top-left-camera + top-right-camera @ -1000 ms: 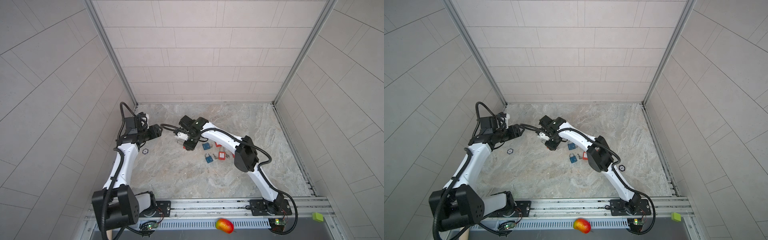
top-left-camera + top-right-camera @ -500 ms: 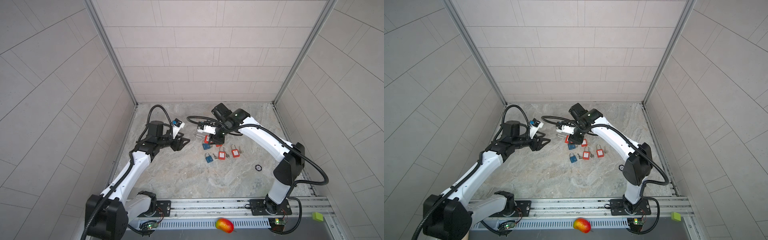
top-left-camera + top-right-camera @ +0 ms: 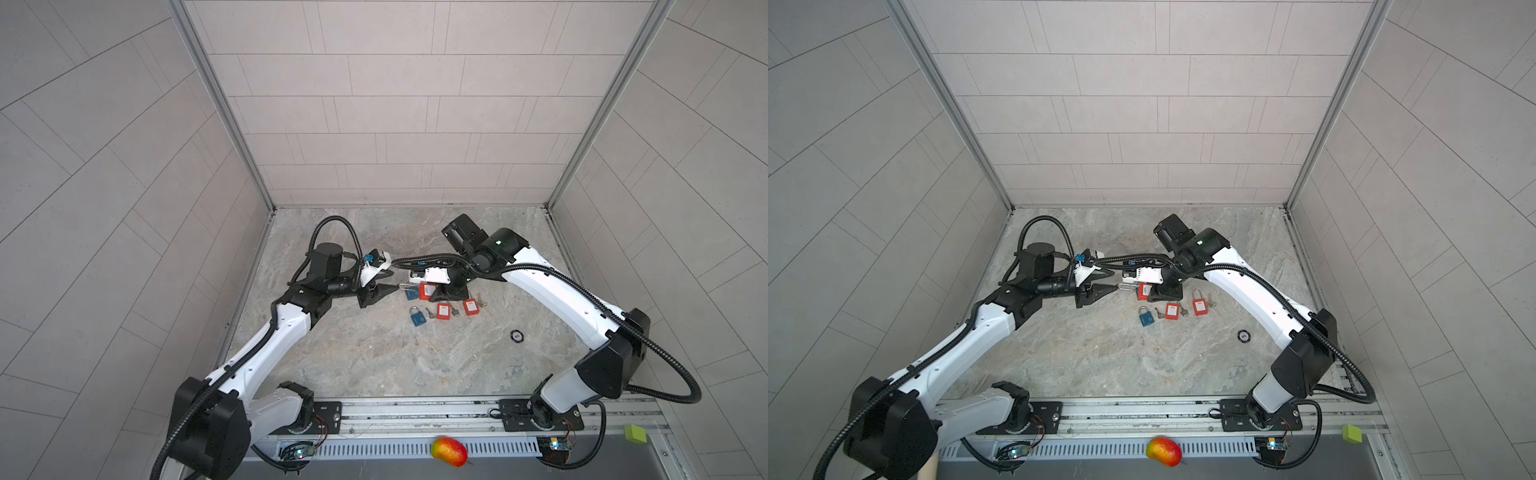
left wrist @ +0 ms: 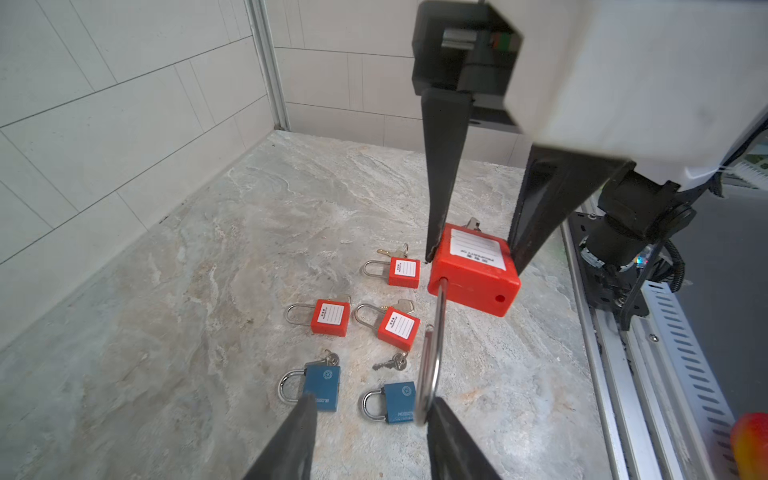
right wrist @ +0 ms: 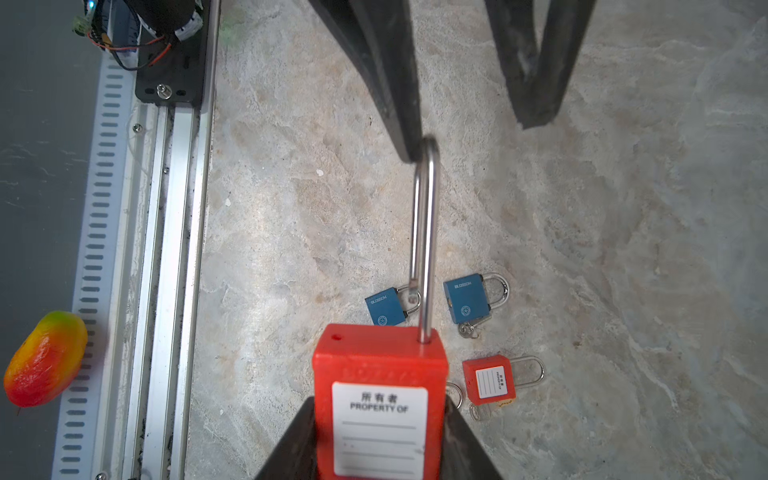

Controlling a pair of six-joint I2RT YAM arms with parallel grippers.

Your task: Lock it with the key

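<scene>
Right now the right claw (image 4: 473, 257) is clamped on the body of the big red padlock (image 5: 380, 365), holding it off the desk (image 3: 374, 353) with its shackle (image 5: 426, 216) drawn out and pointing to 9 o'clock in both top views, toward the left claw (image 5: 469, 137). That claw's jaws stand apart, with the shackle's bend against one finger (image 5: 395, 104) and clear of the other. Trouble likely starts there: a pinch on a round bar sitting off to one side may squirt it loose or twist the body in the right claw's hold. A push while the free leg is off its hole (image 4: 500, 298) would jam it on the red top rather than seat it. What looks like a key (image 4: 472, 224) sticks out of the base between the right claw's fingers, with little room to turn it. Below, at about 5 o'clock of the held padlock, lie three small red padlocks (image 4: 330, 318), two blue padlocks (image 4: 322, 384) and a loose key (image 4: 390, 363); a drop would land among them. Farther out, a black ring (image 3: 517, 335) sits at 4 o'clock and a toy mango (image 3: 449, 451) at 6 o'clock on the front rail, neither in the way.
</scene>
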